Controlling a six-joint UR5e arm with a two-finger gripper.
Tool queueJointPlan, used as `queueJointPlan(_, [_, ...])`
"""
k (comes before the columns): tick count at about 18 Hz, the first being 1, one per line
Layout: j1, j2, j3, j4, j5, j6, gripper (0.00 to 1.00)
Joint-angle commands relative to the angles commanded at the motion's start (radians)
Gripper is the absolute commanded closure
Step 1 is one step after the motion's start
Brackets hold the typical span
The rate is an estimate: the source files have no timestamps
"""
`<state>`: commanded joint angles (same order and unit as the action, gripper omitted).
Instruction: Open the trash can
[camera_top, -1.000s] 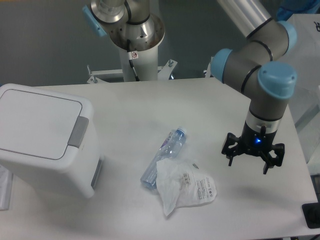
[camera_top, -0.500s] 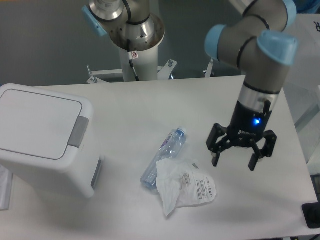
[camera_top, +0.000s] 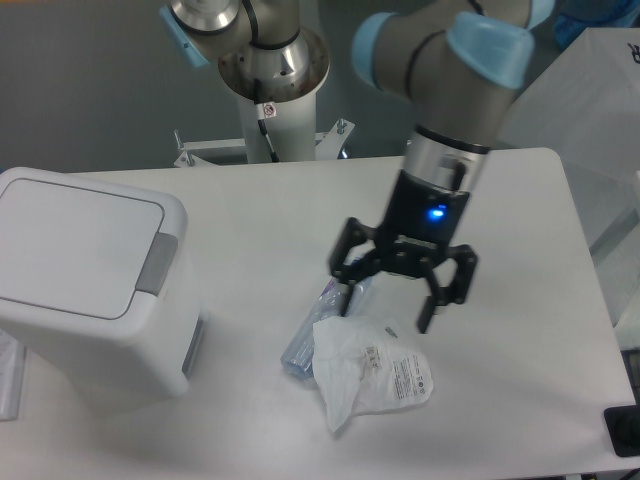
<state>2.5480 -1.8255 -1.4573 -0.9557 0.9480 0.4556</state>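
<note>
Trash can (camera_top: 85, 275) at counter (camera_top: 520, 200) left edge. Bottle (camera_top: 318, 330) mid-counter, bag (camera_top: 375, 375) overlapping its right side. Pincer (camera_top: 392, 302) above both.

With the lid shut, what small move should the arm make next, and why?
Probably carry on left toward the trash can, aiming above its grey button. The lid lies flat and closed, and the open, empty pincer hangs over the bottle and bag, well right of the button.
</note>
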Motion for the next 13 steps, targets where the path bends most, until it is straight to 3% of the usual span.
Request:
queueJointPlan(8, [-0.032, 0.037, -0.003, -0.002, -0.006, -0.090, 0.00])
queueJointPlan(13, [-0.038, 0.081, -0.058, 0.000, -0.003, -0.087, 0.00])
